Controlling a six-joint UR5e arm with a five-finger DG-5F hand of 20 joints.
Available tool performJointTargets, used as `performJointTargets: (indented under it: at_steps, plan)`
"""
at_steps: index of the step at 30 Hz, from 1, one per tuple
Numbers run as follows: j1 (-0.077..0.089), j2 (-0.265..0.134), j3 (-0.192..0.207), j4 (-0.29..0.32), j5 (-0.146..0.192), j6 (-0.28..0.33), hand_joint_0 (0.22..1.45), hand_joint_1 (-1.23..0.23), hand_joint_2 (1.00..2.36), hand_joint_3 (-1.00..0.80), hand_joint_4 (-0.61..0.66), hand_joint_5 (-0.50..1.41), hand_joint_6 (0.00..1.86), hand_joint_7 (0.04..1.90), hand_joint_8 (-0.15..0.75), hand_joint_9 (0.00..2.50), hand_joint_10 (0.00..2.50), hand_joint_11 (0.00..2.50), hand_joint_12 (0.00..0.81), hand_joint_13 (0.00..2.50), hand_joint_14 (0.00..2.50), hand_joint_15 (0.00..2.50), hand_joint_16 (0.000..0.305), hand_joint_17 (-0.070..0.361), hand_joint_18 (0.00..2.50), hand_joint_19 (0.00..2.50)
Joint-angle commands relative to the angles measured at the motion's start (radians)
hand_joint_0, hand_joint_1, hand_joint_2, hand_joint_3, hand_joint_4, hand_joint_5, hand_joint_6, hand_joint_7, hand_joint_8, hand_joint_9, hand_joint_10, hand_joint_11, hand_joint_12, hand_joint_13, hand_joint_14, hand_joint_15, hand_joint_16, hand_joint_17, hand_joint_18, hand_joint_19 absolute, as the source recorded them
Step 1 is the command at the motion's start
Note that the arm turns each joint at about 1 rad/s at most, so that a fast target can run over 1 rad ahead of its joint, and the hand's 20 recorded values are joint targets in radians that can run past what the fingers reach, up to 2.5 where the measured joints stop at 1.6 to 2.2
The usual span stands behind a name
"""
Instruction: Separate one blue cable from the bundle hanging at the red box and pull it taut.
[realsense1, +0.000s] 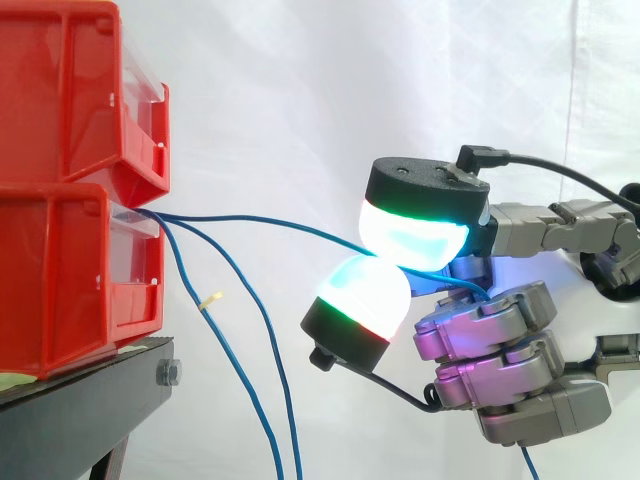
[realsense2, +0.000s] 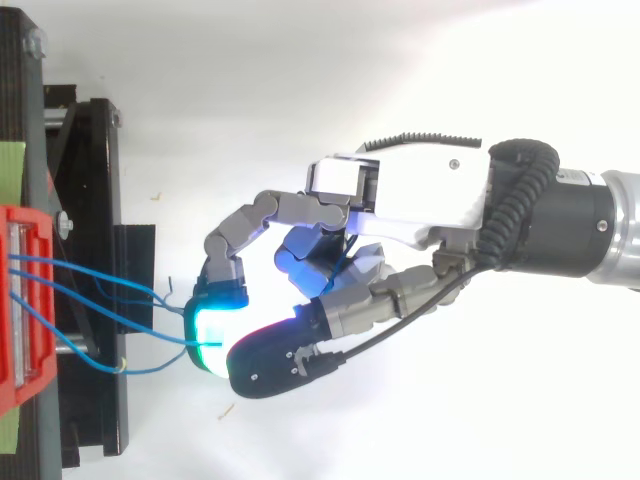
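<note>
A: Three in the bundle (realsense1: 160, 215) at the lower red bin (realsense1: 70, 270); which one matters?
B: The upper blue cable (realsense1: 270, 222). It runs almost level from the bin to the hand (realsense1: 500, 350), pinched between two glowing pads (realsense1: 415, 235), one above and one below. The other two cables (realsense1: 262, 380) hang down, apart from it.
A: So it's separated. Taut?
B: Not quite, I'd judge; it bows a little. Draw the hand straight away from the bin, level with where the cable leaves it, and slowly.
A: Risk?
B: A thin cable could slip between rounded pads, so hold the pinch firm. Stop once the line runs straight, or the bin may shift on the black stand (realsense1: 90, 400)
</note>
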Motion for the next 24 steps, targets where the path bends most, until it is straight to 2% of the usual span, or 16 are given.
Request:
performJointTargets:
  at_steps: [1, 7, 24]
  plan:
    - [0.000, 0.000, 0.000, 0.000, 0.000, 0.000, 0.65, -0.75, 1.23, 0.12, -0.35, -0.13, 0.93, 1.23, 0.258, 1.06, 2.50, 1.56, 0.336, 1.05, 2.50, 1.55, 0.050, 0.112, 1.55, 1.52]
    - [-0.001, 0.000, 0.000, 0.000, 0.000, 0.000, 0.64, -0.75, 1.27, 0.11, -0.34, -0.13, 0.92, 1.25, 0.259, 1.07, 2.50, 1.57, 0.338, 1.05, 2.50, 1.56, 0.050, 0.112, 1.57, 1.51]
    - [-0.001, 0.000, 0.000, 0.000, 0.000, 0.000, 0.64, -0.75, 1.26, 0.11, -0.34, -0.13, 0.92, 1.26, 0.259, 1.08, 2.50, 1.58, 0.340, 1.07, 2.50, 1.57, 0.052, 0.116, 1.57, 1.49]
